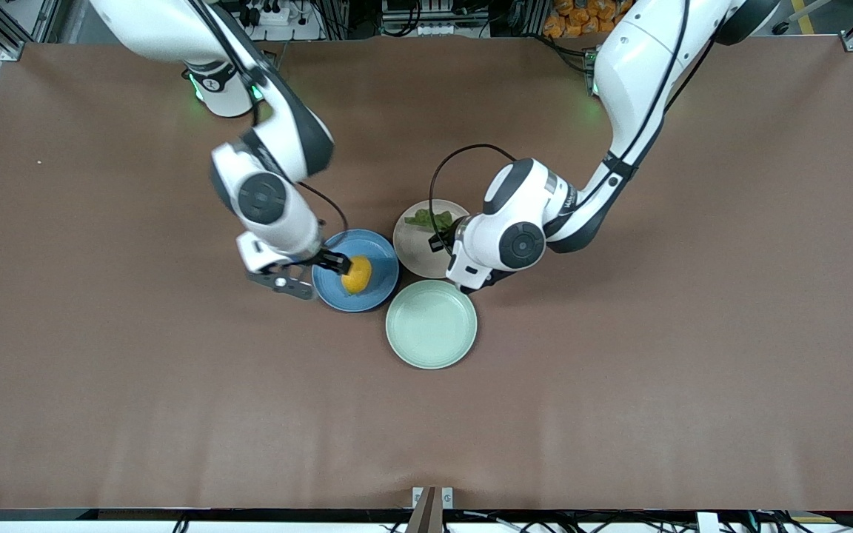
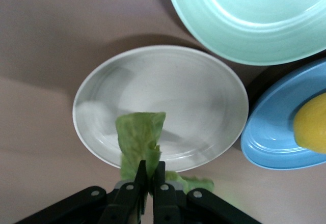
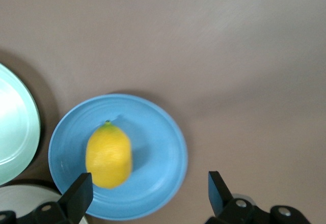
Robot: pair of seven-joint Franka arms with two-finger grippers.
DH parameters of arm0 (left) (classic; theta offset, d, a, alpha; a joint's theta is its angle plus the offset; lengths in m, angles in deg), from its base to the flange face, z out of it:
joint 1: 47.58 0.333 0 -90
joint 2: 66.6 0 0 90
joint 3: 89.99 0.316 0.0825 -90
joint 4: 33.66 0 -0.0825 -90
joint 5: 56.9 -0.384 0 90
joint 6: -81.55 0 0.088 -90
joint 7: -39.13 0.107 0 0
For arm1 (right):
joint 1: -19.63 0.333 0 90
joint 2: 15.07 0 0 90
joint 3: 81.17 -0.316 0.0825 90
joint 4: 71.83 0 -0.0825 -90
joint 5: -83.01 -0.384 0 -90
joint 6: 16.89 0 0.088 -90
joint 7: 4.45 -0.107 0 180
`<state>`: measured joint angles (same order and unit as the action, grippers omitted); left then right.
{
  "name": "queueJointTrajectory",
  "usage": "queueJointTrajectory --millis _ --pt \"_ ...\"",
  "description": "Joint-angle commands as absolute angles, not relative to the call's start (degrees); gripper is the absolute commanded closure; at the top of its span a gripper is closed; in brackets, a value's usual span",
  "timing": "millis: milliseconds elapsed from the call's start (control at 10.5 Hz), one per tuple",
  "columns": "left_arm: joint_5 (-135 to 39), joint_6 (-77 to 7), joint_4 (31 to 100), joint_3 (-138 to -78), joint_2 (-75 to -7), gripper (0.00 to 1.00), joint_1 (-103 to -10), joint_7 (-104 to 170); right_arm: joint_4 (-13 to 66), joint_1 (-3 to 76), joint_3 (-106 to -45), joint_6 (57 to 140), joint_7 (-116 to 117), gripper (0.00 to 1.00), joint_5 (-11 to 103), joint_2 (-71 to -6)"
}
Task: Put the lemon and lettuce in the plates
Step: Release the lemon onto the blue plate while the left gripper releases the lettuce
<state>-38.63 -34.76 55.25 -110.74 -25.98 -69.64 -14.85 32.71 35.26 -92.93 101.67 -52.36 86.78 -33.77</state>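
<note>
A brown table (image 1: pixel 101 370) spreads under both my arms, with three plates clustered near its middle.

Toward my right arm's end of that cluster, my right gripper (image 3: pixel 147 193) hangs high above the table by the blue plate's edge, its fingers (image 3: pixel 76 196) spread wide with nothing between them. The lemon (image 1: pixel 357 275) lies in the blue plate, on the part of the dish nearer the front camera, free of my fingers.

Next comes the beige plate (image 1: pixel 415 248), just beside the blue one and a little farther from the front camera. Nearer that camera than both sits the mint-green plate (image 1: pixel 432 324), close against them, with nothing in it.

Toward my left arm's end, my left gripper (image 2: pixel 150 175) hovers over the rim of the beige plate. Its fingers (image 2: pixel 162 183) are pinched almost together on the lettuce (image 2: pixel 140 137), holding one edge of the leaf. The leaf hangs out from my fingertips over the inside of the beige plate; part of it also trails back under the gripper. I cannot tell whether the leaf's free end touches the plate.
</note>
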Motion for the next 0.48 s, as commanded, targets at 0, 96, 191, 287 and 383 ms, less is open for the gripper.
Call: queueJointTrajectory --millis 0,96,191,287,383 --pt "-37.65 -35.09 55.2 -109.94 -25.91 0.0 -69.73 -15.98 34.7 26.96 -95.66 98.26 -47.18 0.0 86.88 -25.29" --pt "-37.91 -35.09 55.2 -109.85 -25.91 0.0 -69.2 -15.89 34.26 23.96 -96.28 97.11 -44.47 0.0 86.79 -23.18" --pt "-38.0 -34.91 54.94 -109.77 -26.25 0.0 -68.76 -15.37 33.04 21.93 -96.28 95.28 -40.52 0.0 86.79 -21.94" --pt "-39.13 -34.21 54.59 -109.42 -27.21 0.0 -67.02 -14.84 31.2 20.52 -96.28 92.47 -37.26 0.0 86.79 -21.49" --pt "-41.41 -33.51 54.5 -109.5 -28.44 0.0 -64.39 -12.23 28.83 19.29 -96.11 89.49 -33.66 0.0 86.88 -21.14"
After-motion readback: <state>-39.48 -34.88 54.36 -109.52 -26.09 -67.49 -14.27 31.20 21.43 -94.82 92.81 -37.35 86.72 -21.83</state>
